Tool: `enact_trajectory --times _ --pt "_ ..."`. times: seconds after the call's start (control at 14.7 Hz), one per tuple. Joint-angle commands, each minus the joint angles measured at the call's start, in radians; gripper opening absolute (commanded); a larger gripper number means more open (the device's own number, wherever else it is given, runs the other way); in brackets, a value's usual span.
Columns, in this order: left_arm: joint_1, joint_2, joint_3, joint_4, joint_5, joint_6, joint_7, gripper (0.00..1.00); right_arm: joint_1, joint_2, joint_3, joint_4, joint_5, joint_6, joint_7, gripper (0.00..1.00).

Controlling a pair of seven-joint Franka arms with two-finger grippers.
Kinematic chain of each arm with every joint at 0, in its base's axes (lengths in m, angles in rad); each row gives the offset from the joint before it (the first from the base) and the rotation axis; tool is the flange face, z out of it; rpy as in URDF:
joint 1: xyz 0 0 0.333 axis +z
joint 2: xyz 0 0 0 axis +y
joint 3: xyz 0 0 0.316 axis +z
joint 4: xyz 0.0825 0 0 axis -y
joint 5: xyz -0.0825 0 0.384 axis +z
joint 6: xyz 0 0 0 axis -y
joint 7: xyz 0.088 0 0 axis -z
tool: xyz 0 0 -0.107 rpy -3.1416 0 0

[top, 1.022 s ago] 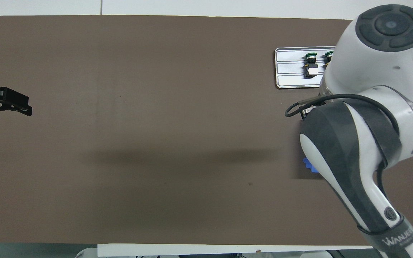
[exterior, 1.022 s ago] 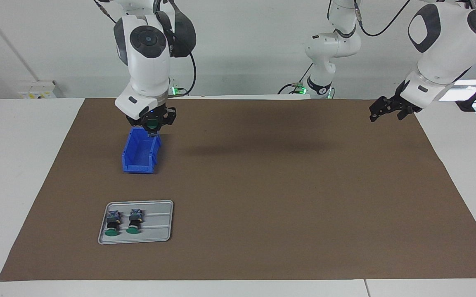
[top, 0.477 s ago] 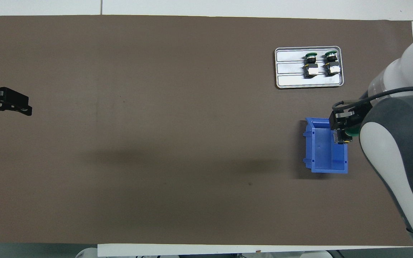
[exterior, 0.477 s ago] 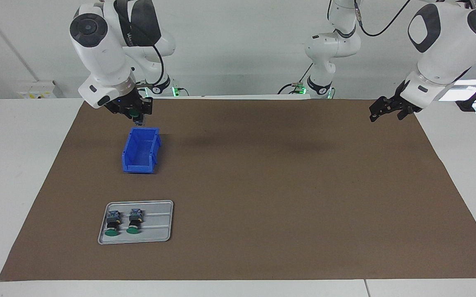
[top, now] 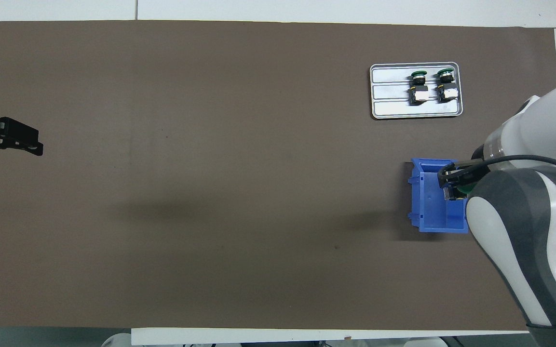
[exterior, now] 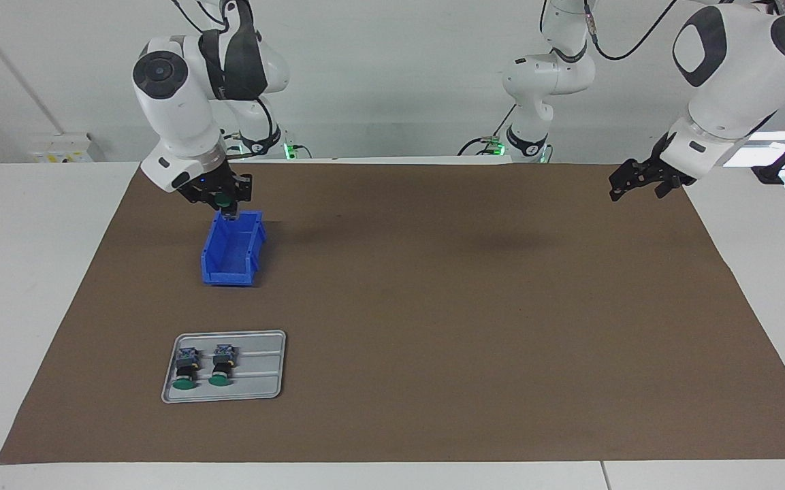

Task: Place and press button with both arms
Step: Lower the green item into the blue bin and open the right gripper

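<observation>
My right gripper is shut on a green-capped button, which it holds just above the blue bin, over the half of the bin farther from the robots. In the overhead view the right gripper and its button hang over the bin, partly covered by the arm. Two more buttons lie side by side on the grey tray, farther from the robots than the bin. The left gripper waits open and holding nothing above the left arm's end of the mat.
A brown mat covers most of the white table. The tray and bin both sit toward the right arm's end. The right arm's forearm hangs over that corner in the overhead view.
The right arm has swung round, carrying the button toward the robots and the right arm's end, then dropped slightly above the bin's farther half. The left arm has stayed still.
</observation>
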Motion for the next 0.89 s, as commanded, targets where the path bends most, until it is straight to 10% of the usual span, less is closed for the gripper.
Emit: enact_trajectory --times 0.0,0.82 --pt "0.006 -0.02 -0.003 -0.022 0.003 0.012 0.008 1.0 0.002 -0.068 -0.026 -0.114 -0.008 0.084 -0.063 0.24" --pt "0.006 -0.02 -0.003 -0.022 0.003 0.012 0.008 1.0 -0.033 0.002 -0.029 -0.151 -0.01 0.165 -0.108 0.25"
